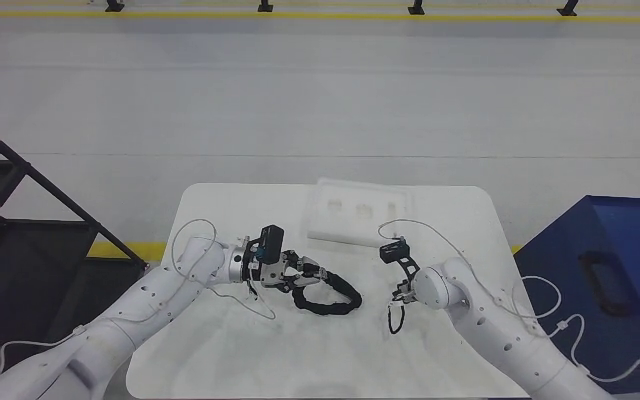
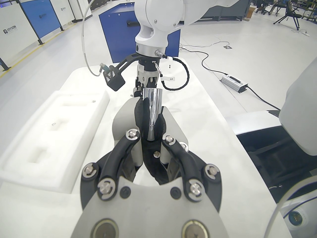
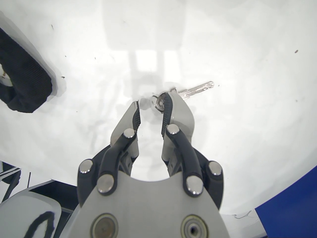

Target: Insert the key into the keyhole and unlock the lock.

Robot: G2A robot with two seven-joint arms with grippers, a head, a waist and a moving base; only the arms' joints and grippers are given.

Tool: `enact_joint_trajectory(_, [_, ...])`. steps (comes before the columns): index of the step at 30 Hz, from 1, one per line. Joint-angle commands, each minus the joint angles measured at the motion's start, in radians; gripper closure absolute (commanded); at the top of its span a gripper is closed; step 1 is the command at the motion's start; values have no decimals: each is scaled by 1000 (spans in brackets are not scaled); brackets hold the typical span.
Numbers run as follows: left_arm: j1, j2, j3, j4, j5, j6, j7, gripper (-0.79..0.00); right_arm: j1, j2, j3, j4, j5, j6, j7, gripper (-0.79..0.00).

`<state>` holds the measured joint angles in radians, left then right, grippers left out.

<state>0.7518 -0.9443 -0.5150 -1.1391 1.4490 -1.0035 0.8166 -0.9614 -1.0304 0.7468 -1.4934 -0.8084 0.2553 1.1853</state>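
Note:
My left gripper (image 2: 151, 117) is shut on the lock's chrome cylinder (image 2: 153, 105), holding it well above the table, end pointing toward the right arm. The lock's black fabric-covered cable loop (image 1: 330, 296) trails onto the table beside the left gripper (image 1: 303, 271). The silver key (image 3: 197, 89) lies flat on the white table, its ringed head partly hidden behind one fingertip (image 3: 168, 105). My right gripper (image 3: 151, 104) points down with its tips at the tabletop, open, the key ring just inside its gap. In the top view the right gripper (image 1: 402, 296) sits right of the loop.
A white foam tray (image 1: 355, 212) with moulded recesses lies at the table's far middle. A blue bin (image 1: 590, 270) stands off the table's right edge. The black cable end (image 3: 22, 80) lies a short way from the right gripper.

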Motion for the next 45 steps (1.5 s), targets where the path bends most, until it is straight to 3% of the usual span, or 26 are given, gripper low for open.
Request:
enact_joint_trajectory(1, [2,0,-3,0,1,0,0,0,0,-3,1,3,-3,6,-2,-58])
enact_joint_trajectory(2, [3,0,-5,-1,2,0,0,0,0,-4,2,5,-5,9,-4,0])
enact_joint_trajectory(13, [11,0,-19,-8,11,-4,-4,0,-15,-3,58,-55,11,24,23,0])
enact_joint_trajectory(25, [8,-7,-20,-11,13,-9,-9,0,26,-8,185,-113,238,46,67,0])
enact_joint_trajectory(34, [-18,-23,-8,19,9,-5,-5,0,149,-39,181,-8,360,62,51,0])
enact_joint_trajectory(45, [-21,-17,-26,3,16,15,15,0,300,-87,120,186,431,55,12,0])
